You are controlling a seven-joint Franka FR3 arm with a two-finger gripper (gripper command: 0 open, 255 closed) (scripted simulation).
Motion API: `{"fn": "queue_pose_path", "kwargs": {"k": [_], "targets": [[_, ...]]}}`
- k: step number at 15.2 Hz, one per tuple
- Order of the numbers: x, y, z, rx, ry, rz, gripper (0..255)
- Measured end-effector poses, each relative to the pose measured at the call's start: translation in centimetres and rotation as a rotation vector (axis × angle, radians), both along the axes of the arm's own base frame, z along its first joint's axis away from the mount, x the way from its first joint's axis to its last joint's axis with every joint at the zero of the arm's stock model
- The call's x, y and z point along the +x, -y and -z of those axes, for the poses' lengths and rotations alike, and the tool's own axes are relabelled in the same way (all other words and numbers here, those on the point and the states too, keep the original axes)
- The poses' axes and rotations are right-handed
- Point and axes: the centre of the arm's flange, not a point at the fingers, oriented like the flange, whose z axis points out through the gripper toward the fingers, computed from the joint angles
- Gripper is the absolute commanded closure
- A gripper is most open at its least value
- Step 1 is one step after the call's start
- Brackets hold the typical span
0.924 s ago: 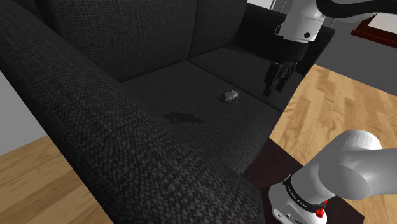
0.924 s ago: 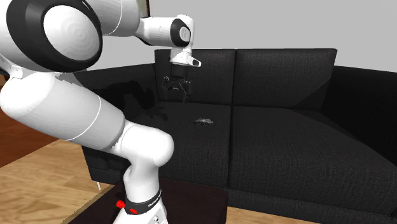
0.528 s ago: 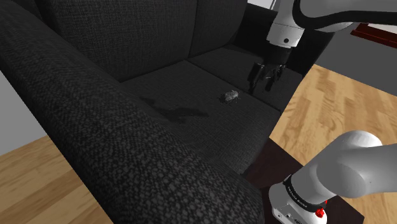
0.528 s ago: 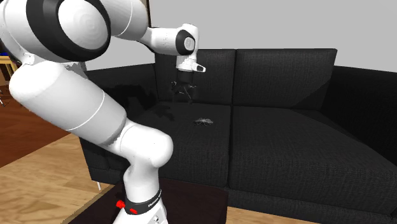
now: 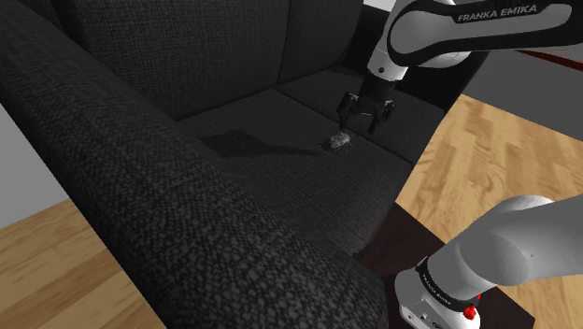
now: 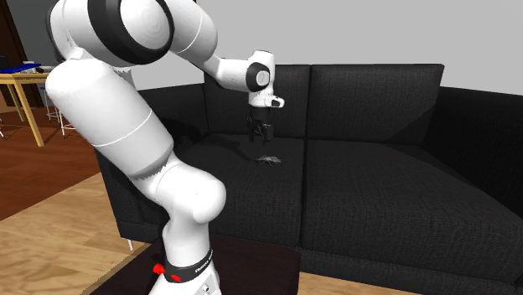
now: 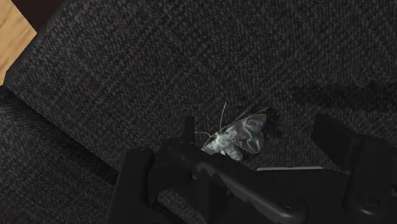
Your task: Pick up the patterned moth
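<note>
Wrist view, patterned grey moth (image 7: 236, 137) on dark sofa cushion (image 7: 127, 63), between parted fingers (image 7: 359, 165) (not touching).

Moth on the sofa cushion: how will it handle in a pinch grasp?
Probably very light and flat: the moth lies low on the cushion. Thin wings and antennae look fragile, likely to bend. It may skid if nudged sideways.

The seat cushion (image 5: 271, 150) gives open room on every side of the moth (image 5: 337, 140). The end effector (image 5: 362, 125) hangs above it with its fingers spread. The backrest (image 5: 187, 47) rises well behind the moth. The broad armrest (image 5: 140, 196) stands well apart, toward the shoulder view's left, and neither blocks the way down from above.
</note>
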Motion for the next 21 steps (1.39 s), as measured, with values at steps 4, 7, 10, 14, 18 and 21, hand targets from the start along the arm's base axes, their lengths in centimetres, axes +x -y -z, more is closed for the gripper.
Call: {"fn": "queue_pose_path", "kwargs": {"k": [4, 7, 10, 14, 18, 21], "targets": [[2.8, 2.3, 2.3, -0.021, 0.042, 0.182, 0], [4.2, 3.7, 3.9, -0.029, 0.060, 0.259, 0], [4.3, 3.9, 5.5, -0.030, 0.062, 0.269, 0], [4.3, 3.9, 7.1, -0.030, 0.063, 0.270, 255], [4.3, 3.8, 7.2, -0.030, 0.065, 0.270, 255], [4.3, 3.8, 7.2, -0.030, 0.066, 0.270, 255]]}}
